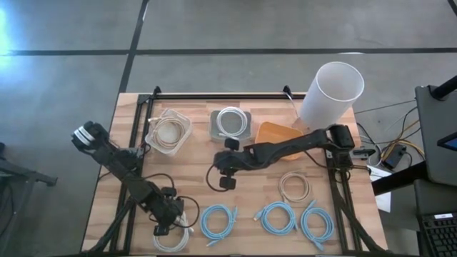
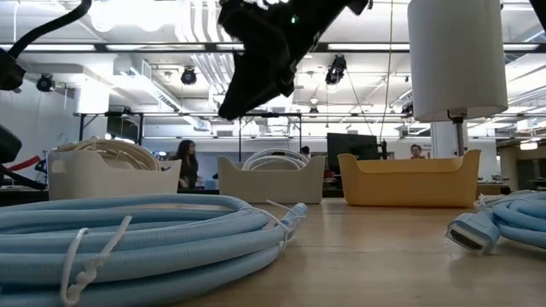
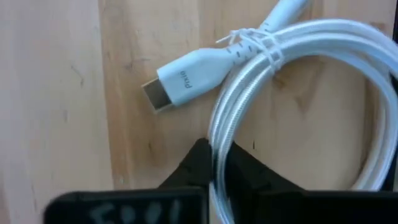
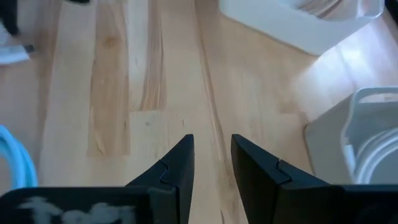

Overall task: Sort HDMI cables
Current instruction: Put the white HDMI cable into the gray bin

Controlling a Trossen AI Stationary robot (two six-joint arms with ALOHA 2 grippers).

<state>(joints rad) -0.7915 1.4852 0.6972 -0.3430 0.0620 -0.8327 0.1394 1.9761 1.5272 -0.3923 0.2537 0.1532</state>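
A white HDMI cable coil [image 1: 173, 234] lies at the table's near-left, and my left gripper [image 1: 166, 223] is shut on it. In the left wrist view the coil [image 3: 298, 56] shows its plug [image 3: 180, 81] and a cable tie. Three light blue coils [image 1: 218, 220] [image 1: 278, 216] [image 1: 315, 225] and a tan coil [image 1: 294, 187] lie flat along the near side. My right gripper [image 1: 228, 180] hovers open over bare wood at mid-table, fingers [image 4: 211, 146] empty. My left gripper [image 3: 217, 154] pinches the white coil's bundled strands [image 3: 219, 134] between its two fingers, at the rim of the loop close by the plug. The fingers come from above, slanting, and the strands run between them. The rest of the coil lies on the wood.
Three bins stand along the far side: a clear one with a tan coil [image 1: 168, 130], a grey one with a white coil [image 1: 230, 123], an orange one [image 1: 275, 135]. A tall white cylinder [image 1: 330, 91] rises at far right. Bare wood lies between bins and coils.
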